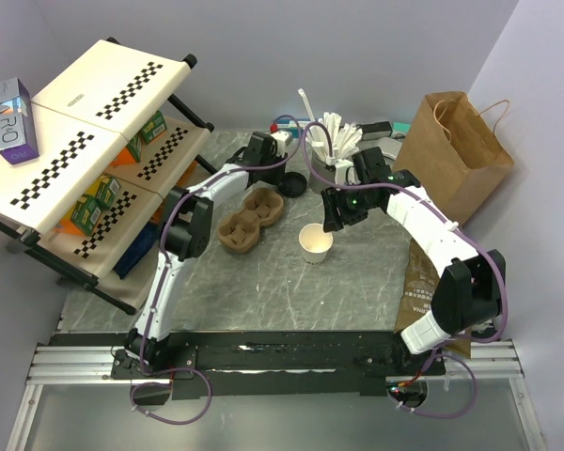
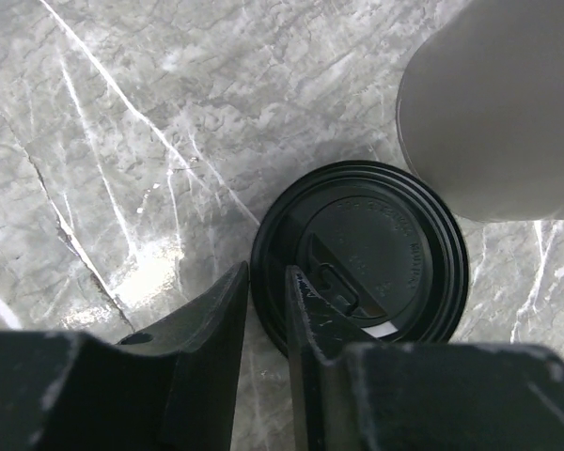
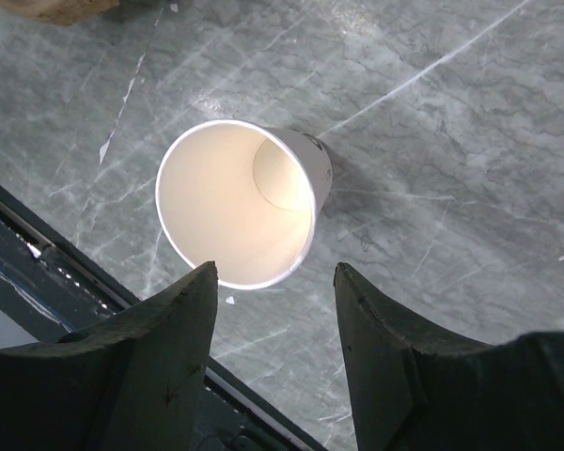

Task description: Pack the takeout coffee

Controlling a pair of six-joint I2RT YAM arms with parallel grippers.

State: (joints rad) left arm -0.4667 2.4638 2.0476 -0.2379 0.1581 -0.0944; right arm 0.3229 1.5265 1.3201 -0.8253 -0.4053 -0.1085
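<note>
The white paper cup [image 1: 316,242] stands open and upright on the marble table, tan inside. In the right wrist view the cup [image 3: 237,202] is just ahead of my right gripper [image 3: 274,272], which is open and empty; this gripper [image 1: 334,214] hangs above and behind the cup. The black lid [image 1: 294,183] lies flat on the table at the back. In the left wrist view my left gripper [image 2: 265,282] has its jaws nearly together astride the near rim of the lid [image 2: 376,254], one finger outside and one over it. That gripper [image 1: 280,167] is at the lid's left edge.
The brown pulp carrier [image 1: 252,218] lies left of the cup. A grey cup of white sticks [image 1: 334,155] stands right beside the lid, as the left wrist view [image 2: 493,103] shows. A brown paper bag [image 1: 456,150] stands back right. A shelf rack [image 1: 94,160] is at left.
</note>
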